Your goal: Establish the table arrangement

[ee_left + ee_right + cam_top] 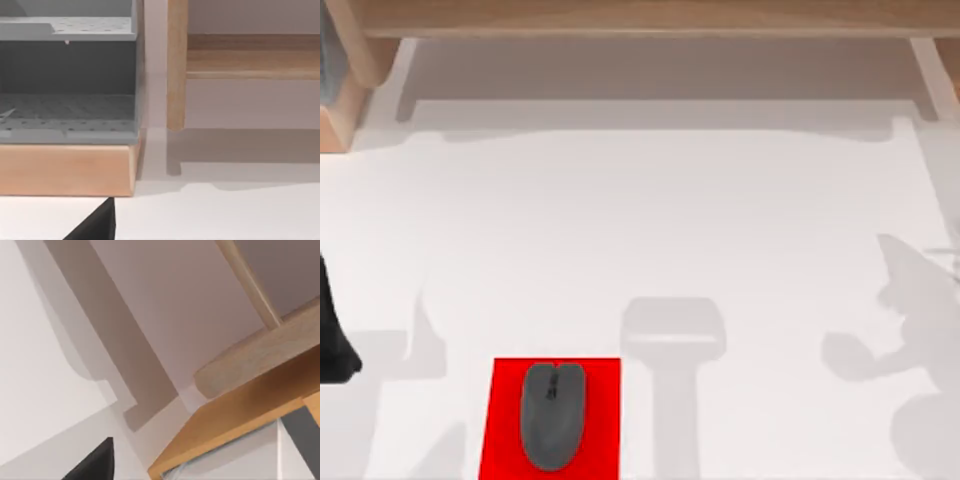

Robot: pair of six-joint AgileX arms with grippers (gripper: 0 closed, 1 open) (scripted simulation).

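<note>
While the white tabletop (650, 220) spreads under everything, a grey computer mouse rests on a red mat at its near edge.

The tabletop fills the top view, with a light wooden frame (640, 18) running along its far side and a grey perforated shelf unit (67, 75) seated on a wooden base at the far left corner. The red mat (603, 420) lies left of centre at the near edge, and the mouse (553, 415) sits upright on it, inside its borders. My left arm (332, 330) is at the tabletop's left edge. Whether my fingers are released or clenched, on either arm, I cannot tell.
</note>
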